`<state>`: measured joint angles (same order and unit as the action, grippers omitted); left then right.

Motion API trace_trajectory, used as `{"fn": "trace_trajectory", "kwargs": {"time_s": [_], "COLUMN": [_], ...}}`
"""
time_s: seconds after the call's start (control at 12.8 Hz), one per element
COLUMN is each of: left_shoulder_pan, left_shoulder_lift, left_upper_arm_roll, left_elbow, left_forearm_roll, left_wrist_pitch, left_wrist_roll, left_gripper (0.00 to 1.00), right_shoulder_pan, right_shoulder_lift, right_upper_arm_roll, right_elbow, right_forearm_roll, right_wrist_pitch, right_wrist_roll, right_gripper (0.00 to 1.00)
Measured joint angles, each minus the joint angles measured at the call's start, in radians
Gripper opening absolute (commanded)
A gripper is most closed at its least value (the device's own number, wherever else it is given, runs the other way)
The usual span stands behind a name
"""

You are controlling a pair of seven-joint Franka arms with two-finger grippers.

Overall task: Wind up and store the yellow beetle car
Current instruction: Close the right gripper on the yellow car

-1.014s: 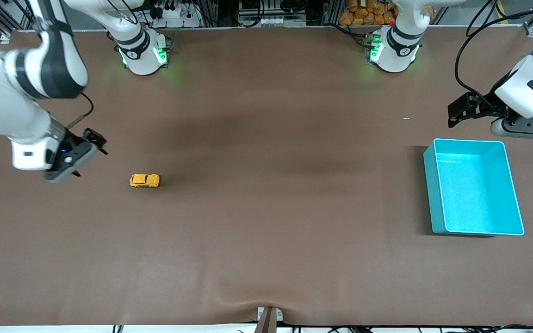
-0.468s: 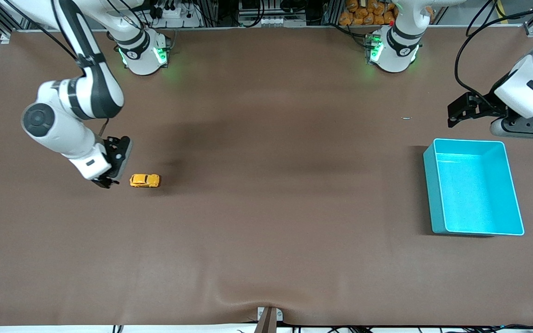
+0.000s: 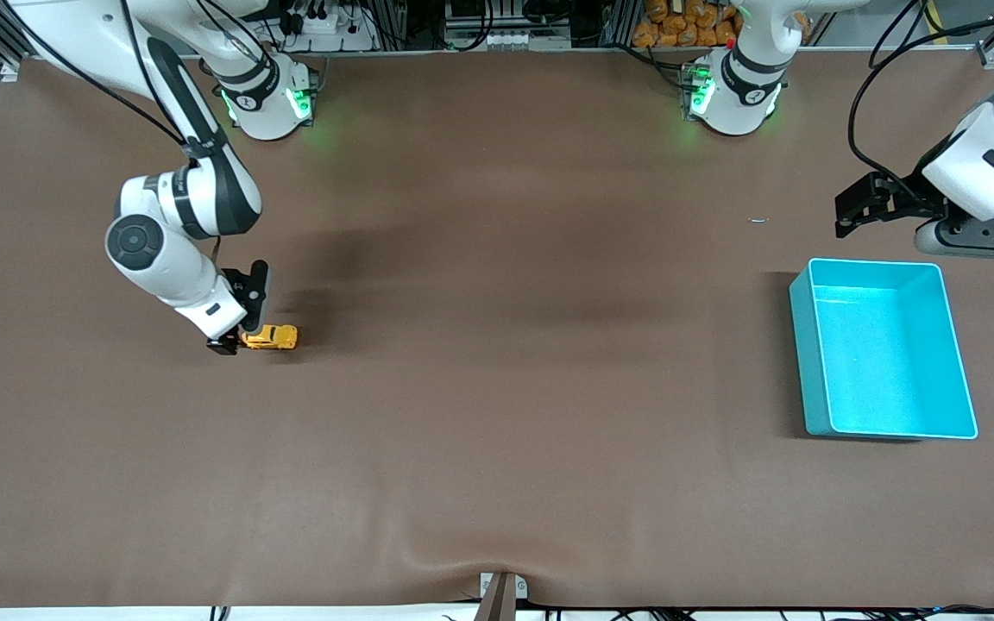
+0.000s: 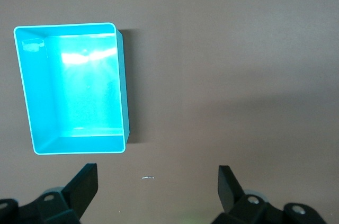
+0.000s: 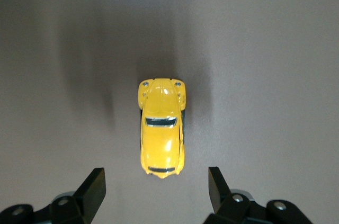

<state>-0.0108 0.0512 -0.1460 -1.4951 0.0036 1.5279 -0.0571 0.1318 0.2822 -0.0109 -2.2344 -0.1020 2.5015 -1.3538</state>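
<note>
The yellow beetle car (image 3: 271, 337) (image 5: 161, 128) stands on its wheels on the brown table, toward the right arm's end. My right gripper (image 3: 234, 336) (image 5: 156, 188) is low at the car's end and is open. Its fingertips (image 5: 95, 188) stand to either side just short of the car's body, not touching it. The teal bin (image 3: 885, 349) (image 4: 74, 91) sits empty toward the left arm's end. My left gripper (image 3: 846, 216) (image 4: 156, 184) waits open over bare table beside the bin, nothing between its fingers.
A small white speck (image 3: 759, 220) (image 4: 148, 178) lies on the table near the bin. A metal bracket (image 3: 501, 591) sticks up at the table's edge nearest the front camera. Brown table surface spans the stretch between car and bin.
My right arm has swung in from the table's end and come down to the car. The car, the bin and the left arm have not moved.
</note>
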Motion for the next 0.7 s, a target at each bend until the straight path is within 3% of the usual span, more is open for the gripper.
{"fn": "trace_trajectory", "kwargs": {"time_s": [0.47, 0.7], "left_shoulder_pan": [0.000, 0.000], "left_shoulder_lift": [0.000, 0.000], "left_upper_arm_roll": [0.000, 0.000], "left_elbow": [0.000, 0.000], "left_forearm_roll": [0.000, 0.000], "left_wrist_pitch": [0.000, 0.000], "left_wrist_roll": [0.000, 0.000], "left_gripper": [1.00, 1.00], "right_shoulder_pan": [0.013, 0.018], "right_shoulder_lift": [0.066, 0.084], "right_upper_arm_roll": [0.001, 0.001], "right_elbow": [-0.002, -0.005], "right_forearm_roll": [0.000, 0.000], "right_wrist_pitch": [0.092, 0.111], "right_wrist_roll": [-0.002, -0.002], "right_gripper": [0.79, 0.66]}}
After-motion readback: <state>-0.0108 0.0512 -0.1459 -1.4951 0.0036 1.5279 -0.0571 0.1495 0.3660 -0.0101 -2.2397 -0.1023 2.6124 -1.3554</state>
